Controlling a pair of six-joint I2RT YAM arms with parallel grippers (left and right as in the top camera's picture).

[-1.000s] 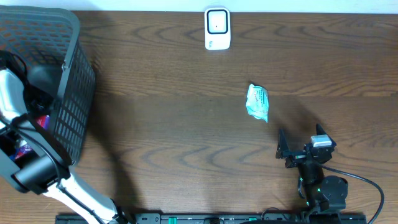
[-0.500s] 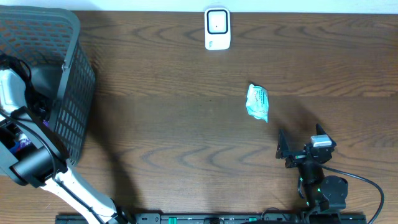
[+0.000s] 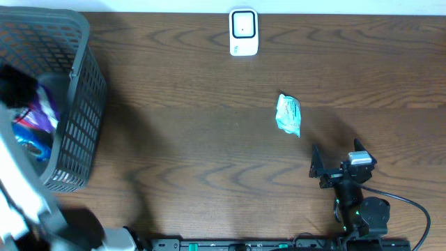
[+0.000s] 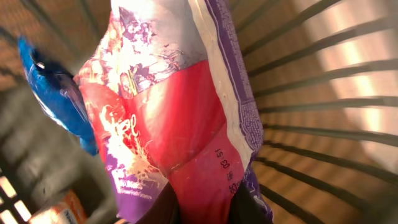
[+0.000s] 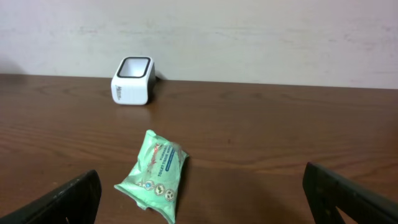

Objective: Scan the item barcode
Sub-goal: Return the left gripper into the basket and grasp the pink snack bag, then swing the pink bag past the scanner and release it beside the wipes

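A red, purple and white snack bag (image 4: 180, 112) fills the left wrist view, and my left gripper (image 4: 205, 210) is shut on its lower end, one dark finger on each side. From overhead the same bag (image 3: 40, 111) shows inside the grey basket (image 3: 80, 118) at the table's left, with the left arm blurred beside it. The white barcode scanner (image 3: 243, 31) stands at the far middle edge, also in the right wrist view as the scanner (image 5: 132, 81). My right gripper (image 3: 336, 162) rests open at the front right with nothing between its fingers.
A green tissue packet (image 3: 288, 115) lies right of centre, ahead of the right gripper (image 5: 205, 202) as the packet (image 5: 152, 174). In the basket, a blue packet (image 4: 59, 93) and an orange packet (image 4: 59, 211) lie beneath the bag, with the basket wall (image 4: 311, 124) close by.
My left gripper has closed on the snack bag, and the bag now shows raised in the basket. The left arm has moved upward. The right arm has not moved.
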